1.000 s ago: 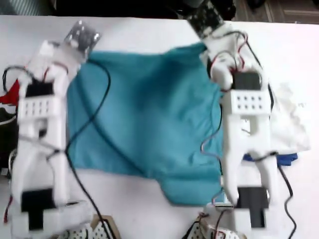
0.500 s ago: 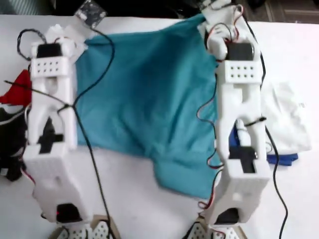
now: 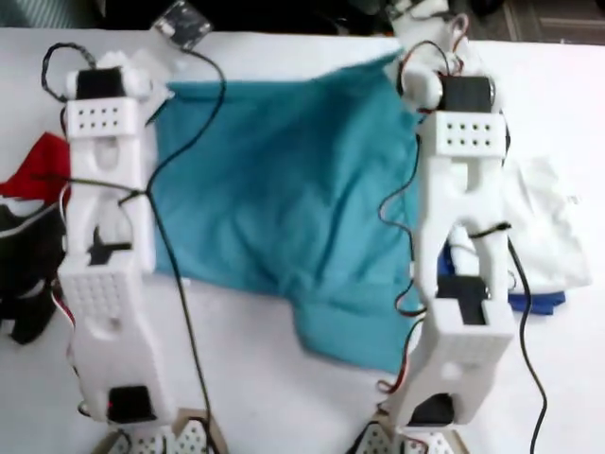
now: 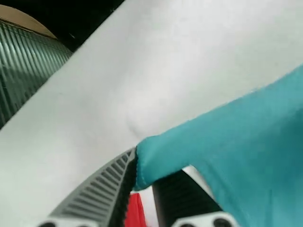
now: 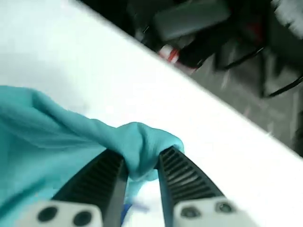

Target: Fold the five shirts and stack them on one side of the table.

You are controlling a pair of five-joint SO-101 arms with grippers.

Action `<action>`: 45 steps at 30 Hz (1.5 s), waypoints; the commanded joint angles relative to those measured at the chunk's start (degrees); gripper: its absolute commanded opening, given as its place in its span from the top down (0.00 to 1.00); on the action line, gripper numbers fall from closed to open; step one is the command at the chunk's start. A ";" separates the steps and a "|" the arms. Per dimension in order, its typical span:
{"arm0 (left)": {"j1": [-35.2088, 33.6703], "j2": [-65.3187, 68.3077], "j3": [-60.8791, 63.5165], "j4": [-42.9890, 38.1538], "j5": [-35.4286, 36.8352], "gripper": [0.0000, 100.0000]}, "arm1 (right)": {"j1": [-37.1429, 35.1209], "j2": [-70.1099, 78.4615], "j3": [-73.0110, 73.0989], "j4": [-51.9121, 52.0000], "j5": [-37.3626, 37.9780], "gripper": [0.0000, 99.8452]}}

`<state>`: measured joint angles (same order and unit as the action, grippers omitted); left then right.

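Note:
A teal shirt [image 3: 284, 208] lies spread across the middle of the white table [image 3: 284, 52], stretched between both arms at the far edge. My left gripper [image 4: 142, 182] is shut on the shirt's far left corner [image 4: 156, 161], near the table's far edge [image 3: 156, 80]. My right gripper [image 5: 139, 170] is shut on a bunched teal corner [image 5: 142, 142] at the shirt's far right [image 3: 402, 66]. The shirt's near part [image 3: 350, 331] still rests crumpled on the table between the arm bases.
White and blue shirts [image 3: 539, 236] lie at the right, partly under the right arm. Red and black clothes [image 3: 28, 218] sit at the left edge. Cables [image 3: 184, 189] trail over the teal shirt. Beyond the far edge lie dark floor and clutter [image 5: 199, 28].
Both arms have stretched toward the far edge, dragging the teal shirt's far corners with them; the cloth is pulled flatter and farther back on the table.

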<state>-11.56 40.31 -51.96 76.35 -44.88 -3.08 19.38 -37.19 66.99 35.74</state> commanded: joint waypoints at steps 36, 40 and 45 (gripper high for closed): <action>-2.68 -9.19 28.75 26.11 -7.03 0.98 | -3.91 -35.12 65.76 31.60 -2.90 0.98; -2.42 -14.99 35.08 24.70 -7.38 0.98 | -4.00 -34.95 66.90 31.60 -2.90 0.98; -3.12 -14.11 35.87 23.12 -6.24 0.97 | -4.00 -34.77 66.90 31.60 -2.90 0.98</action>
<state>-13.67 29.41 -16.00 99.74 -51.65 -6.77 -13.85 29.80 98.02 33.19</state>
